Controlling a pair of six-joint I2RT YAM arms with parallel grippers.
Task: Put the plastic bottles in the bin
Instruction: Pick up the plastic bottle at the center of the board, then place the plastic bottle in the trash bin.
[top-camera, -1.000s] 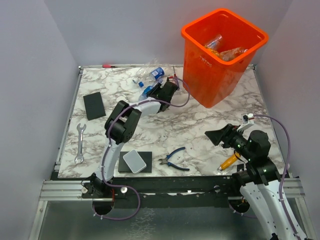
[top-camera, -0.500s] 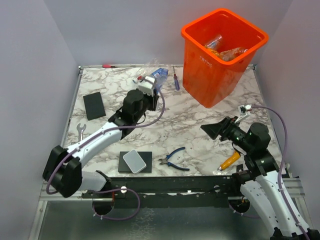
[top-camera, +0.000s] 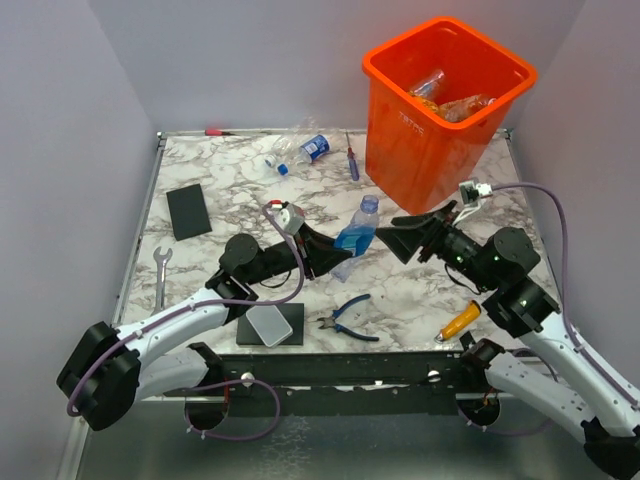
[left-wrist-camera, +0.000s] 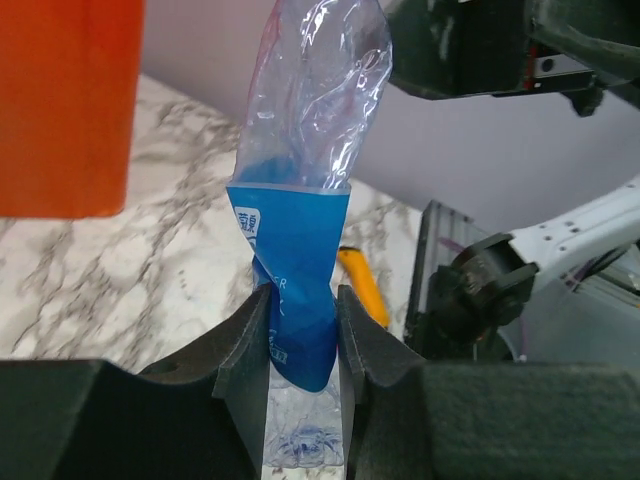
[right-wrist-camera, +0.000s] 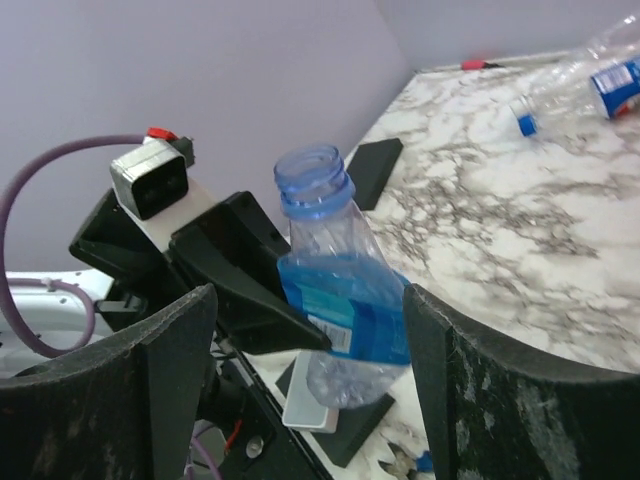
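A crushed clear plastic bottle (top-camera: 357, 236) with a blue label hangs above mid-table, neck toward the far side. My left gripper (top-camera: 335, 256) is shut on its lower half, the pads pinching the label (left-wrist-camera: 300, 260). My right gripper (top-camera: 388, 238) stands open just right of the bottle. In the right wrist view, its fingers (right-wrist-camera: 180, 360) flank the bottle (right-wrist-camera: 345, 300) with a clear gap only on the left side. The orange bin (top-camera: 400, 85) stands at the back right with bottles (top-camera: 447, 100) inside. Two more bottles (top-camera: 300, 152) lie on the table at the back.
Blue-handled pliers (top-camera: 350, 318) and an orange-handled screwdriver (top-camera: 458, 322) lie near the front edge. A white box on a black pad (top-camera: 270, 323) sits front left, a wrench (top-camera: 160, 285) and a black block (top-camera: 188, 210) to the left. A small screwdriver (top-camera: 351, 157) lies beside the bin.
My left arm has drawn back from the far bottles with one bottle in its grip, carrying it to mid-table. My right gripper has swung up and left to meet it.
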